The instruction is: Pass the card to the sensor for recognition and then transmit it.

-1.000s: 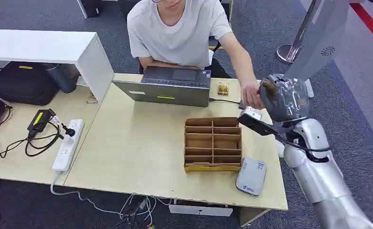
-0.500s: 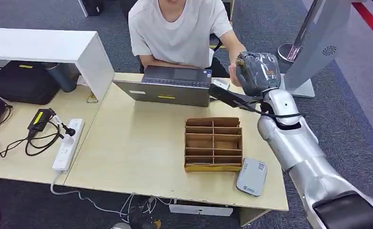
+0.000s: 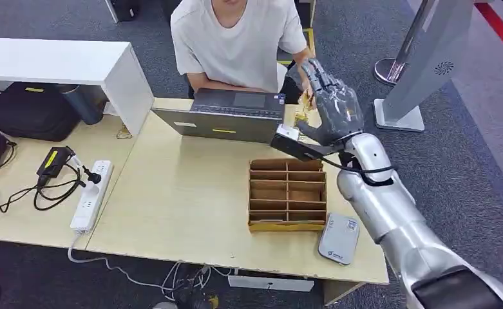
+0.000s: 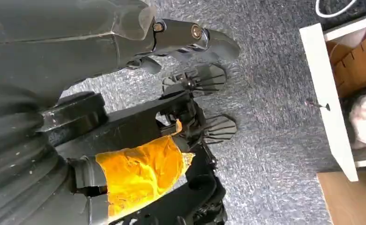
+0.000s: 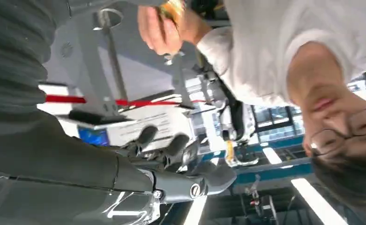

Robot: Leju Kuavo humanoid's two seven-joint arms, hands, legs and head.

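One hand matters here: the right hand (image 3: 331,106), raised over the far edge of the table (image 3: 190,193) at about 1 o'clock from the divider box (image 3: 287,193). Its fingers are spread apart and it holds nothing. The card (image 3: 304,108) looks like the small yellowish thing just beside that palm, at roughly 9 o'clock from it in the head view. In the right wrist view it appears pinched in the person's hand (image 5: 158,29), apart from the robot's fingers. It is too small to tell its long axis.

I judge the handover is at its end — any next move turns on that small gap between palm and card. The right hand is by far the nearer one. The left hand (image 4: 138,37) hangs over the carpet; I cannot tell whether it is spread or curled. The grey reader (image 3: 339,238) lies at 5 o'clock from the box, well apart from the card.
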